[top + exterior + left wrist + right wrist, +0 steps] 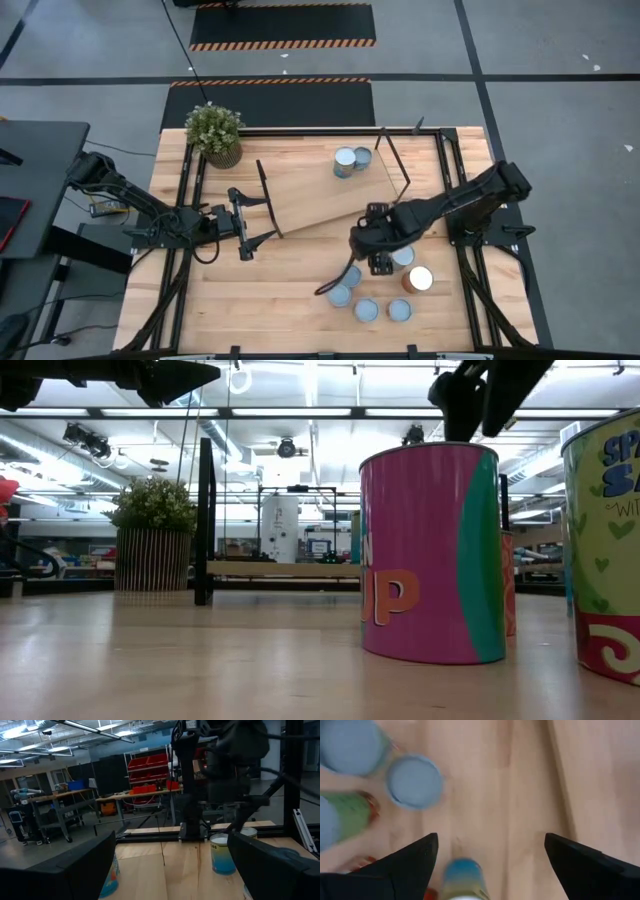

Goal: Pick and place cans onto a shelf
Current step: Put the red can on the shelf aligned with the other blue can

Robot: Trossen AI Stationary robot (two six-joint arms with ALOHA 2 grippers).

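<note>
- Right gripper, seen from above, hangs spread wide and empty over bare tabletop at the cans' edge; two cans stand on the shelf; left gripper waits released off the shelf's left end.
- Low view: a pink can stands near, open table to its left.
- Right wrist: parted fingers frame wood and a can.

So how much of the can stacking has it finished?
Two cans already stand on the shelf. Nothing is in hand: the right claw hangs open over the group of cans left on the table, and the left claw waits open by the shelf's end.
</note>
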